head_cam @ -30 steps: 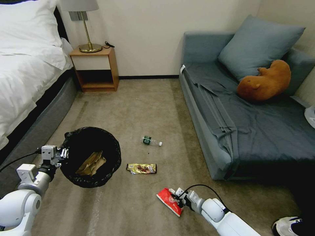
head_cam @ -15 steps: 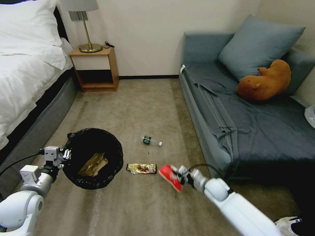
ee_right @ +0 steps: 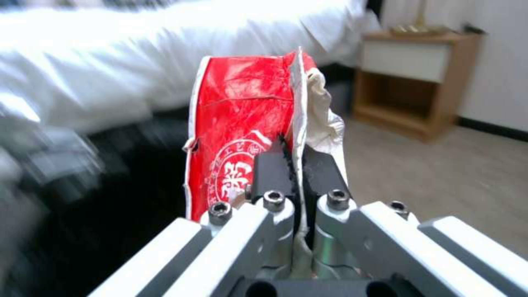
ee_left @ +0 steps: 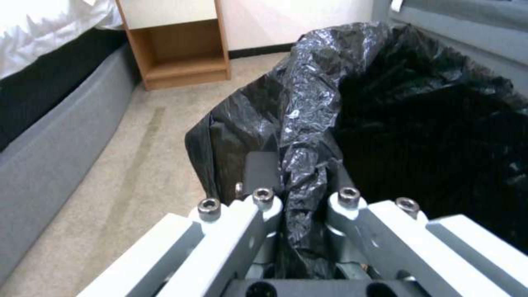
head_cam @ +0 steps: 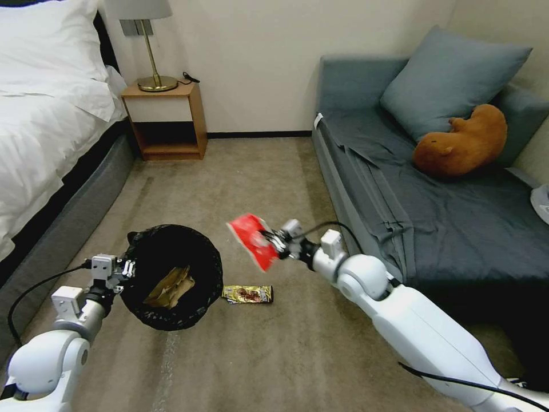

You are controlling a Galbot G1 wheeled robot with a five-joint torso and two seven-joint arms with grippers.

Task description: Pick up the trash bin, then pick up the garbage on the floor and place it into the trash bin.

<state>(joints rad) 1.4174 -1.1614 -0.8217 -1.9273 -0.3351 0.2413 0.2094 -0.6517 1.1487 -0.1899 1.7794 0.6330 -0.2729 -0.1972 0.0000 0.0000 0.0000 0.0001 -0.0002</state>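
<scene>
My left gripper (head_cam: 127, 268) (ee_left: 300, 181) is shut on the left rim of the trash bin (head_cam: 171, 274) (ee_left: 418, 123), a round bin lined with a crinkly black bag, held just off the carpet. A crumpled brown paper bag (head_cam: 170, 286) lies inside it. The right gripper (head_cam: 269, 240) (ee_right: 296, 165) is shut on a red-and-white snack bag (head_cam: 251, 239) (ee_right: 242, 136), held in the air just right of the bin. A gold-brown wrapper (head_cam: 247, 294) lies on the carpet beside the bin. The small bottle is hidden behind the right arm.
A white-sheeted bed (head_cam: 46, 114) runs along the left, and a wooden nightstand (head_cam: 166, 120) with a brass lamp (head_cam: 150, 46) stands at the back wall. On the right a grey sofa (head_cam: 434, 200) carries a cushion and a brown plush animal (head_cam: 463, 143). Open carpet lies between them.
The right gripper has lifted the red snack bag off the carpet and carried it up and left toward the bin. The left arm has shifted the bin slightly to the right.
</scene>
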